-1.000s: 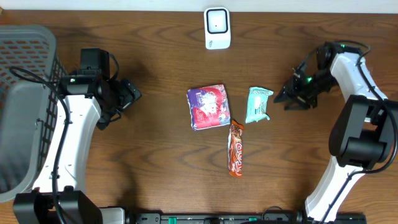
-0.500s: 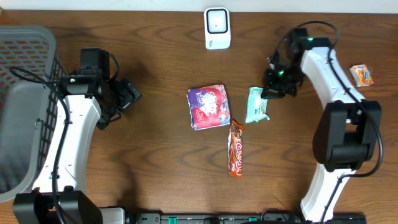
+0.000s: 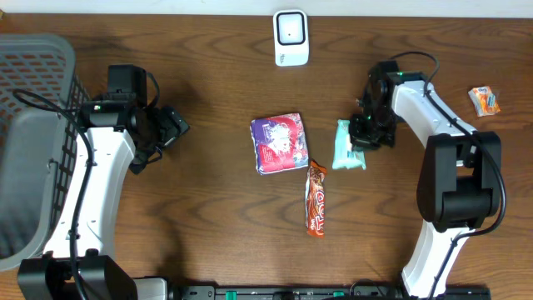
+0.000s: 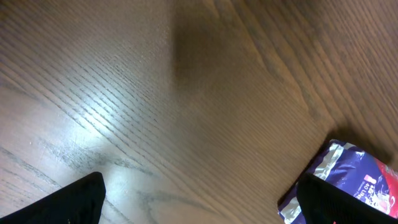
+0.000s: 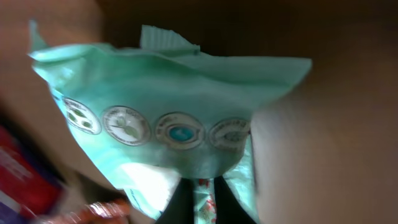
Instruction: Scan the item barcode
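At the far left stands one grey mesh basket (image 3: 33, 58). Beside it the left gripper (image 3: 175, 125) hangs over bare wood with its fingers spread wide, holding nothing.

In the middle of the table (image 3: 208, 233) lie three packs: a square purple-and-red pouch (image 3: 280, 143), an orange-brown bar (image 3: 316, 198) just below it, and a mint-green packet (image 3: 346, 147) to the right. One white scanner (image 3: 291, 37) sits at the far edge above them.

We take the mint-green packet as the item in hand. It is tilted and buckled, and the right gripper (image 3: 361, 136) sits at its right edge. The wrist view suggests narrow fingers pinched on a crimped seam.

We judge it light, soft and crinkly — film that will flop and may slip. A hold on the sealed edge looks safest, keeping the printed faces clear for the scanner.

One small orange packet (image 3: 484, 100) lies well apart at the far right.
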Robot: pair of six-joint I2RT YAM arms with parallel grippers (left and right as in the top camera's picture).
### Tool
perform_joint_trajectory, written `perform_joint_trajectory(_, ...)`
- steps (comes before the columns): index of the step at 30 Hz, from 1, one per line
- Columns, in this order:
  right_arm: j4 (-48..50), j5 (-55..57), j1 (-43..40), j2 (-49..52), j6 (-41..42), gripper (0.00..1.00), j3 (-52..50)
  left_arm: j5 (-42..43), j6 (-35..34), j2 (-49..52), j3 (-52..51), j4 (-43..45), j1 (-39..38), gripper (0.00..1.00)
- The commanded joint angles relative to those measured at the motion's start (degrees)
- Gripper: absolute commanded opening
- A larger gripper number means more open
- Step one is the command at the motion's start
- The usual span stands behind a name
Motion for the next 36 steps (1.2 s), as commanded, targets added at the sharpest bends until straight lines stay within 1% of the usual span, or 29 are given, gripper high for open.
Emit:
perform_joint_trajectory(1,-4.7,3.5,0.1,-0.6,-0.7,0.21,5.9,-0.6,0.3,-0.2,0.0,-0.1,0.3,0.98)
perform_joint_trajectory(2,-7.0,3.5,0.1,-0.6,-0.7,0.27,8.2,-0.6,0.3,-0.2,0.0,-0.1,0.3,0.98)
perform_joint_trajectory(3,-9.2,3.5,0.2,-0.6,-0.7,0.38,10.4,-0.6,0.3,-0.2,0.0,-0.1,0.3,0.98)
perform_joint_trajectory(4,-11.3,3.5,0.2,-0.6,-1.1,0.45,12.5,-0.6,0.3,-0.2,0.0,-0.1,0.3,0.98)
perform_joint_trajectory(5,-13.1,3.5,0.2,-0.6,-1.6,0.62,14.3,-0.6,0.3,-0.2,0.0,-0.1,0.3,0.98)
perform_joint_trajectory(6,-14.6,3.7,0.2,-0.6,-2.2,0.82,15.7,-0.6,0.3,-0.2,0.0,-0.1,0.3,0.98)
perform_joint_trajectory(8,-16.0,4.7,0.2,-0.6,-3.6,0.99,17.0,-0.6,0.3,-0.2,0.0,-0.1,0.3,0.98)
perform_joint_trajectory(11,-15.7,5.6,0.0,-0.5,-6.7,0.99,16.3,-0.6,0.3,-0.2,0.0,-0.1,0.3,0.98)
perform_joint_trajectory(14,-14.2,4.4,-1.4,-0.5,-7.1,0.99,14.1,-0.6,0.3,-0.2,0.0,-0.1,0.3,0.98)
perform_joint_trajectory(16,-12.5,0.5,-3.0,-0.5,-7.4,0.99,12.2,-0.6,0.3,-0.2,0.0,-0.1,0.3,0.98)
perform_joint_trajectory(19,-9.6,-7.2,-5.3,-0.5,-9.9,0.99,8.5,-0.6,0.3,-0.2,0.0,-0.1,0.3,0.98)
perform_joint_trajectory(23,-3.8,-11.6,-7.3,-0.5,-10.8,0.98,2.9,-0.6,0.3,-0.2,0.0,-0.1,0.3,0.98)
perform_joint_trajectory(27,2.8,-16.6,-7.6,-0.5,-10.8,0.88,-2.5,-0.6,0.3,-0.2,0.0,-0.1,0.3,0.98)
perform_joint_trajectory(30,8.3,-19.9,-7.0,-0.5,-10.5,0.78,-6.6,-0.6,0.3,-0.2,0.0,-0.1,0.3,0.98)
perform_joint_trajectory(32,11.7,-20.1,-6.3,-0.5,-8.8,0.74,-9.1,-0.6,0.3,-0.2,0.0,-0.1,0.3,0.98)
perform_joint_trajectory(34,14.1,-19.2,-5.8,-0.5,-7.4,0.68,-10.9,-0.6,0.3,-0.2,0.0,-0.1,0.3,0.98)
perform_joint_trajectory(36,15.8,-18.4,-5.6,-0.5,-6.2,0.50,-12.0,-0.6,0.3,-0.2,0.0,-0.1,0.3,0.98)
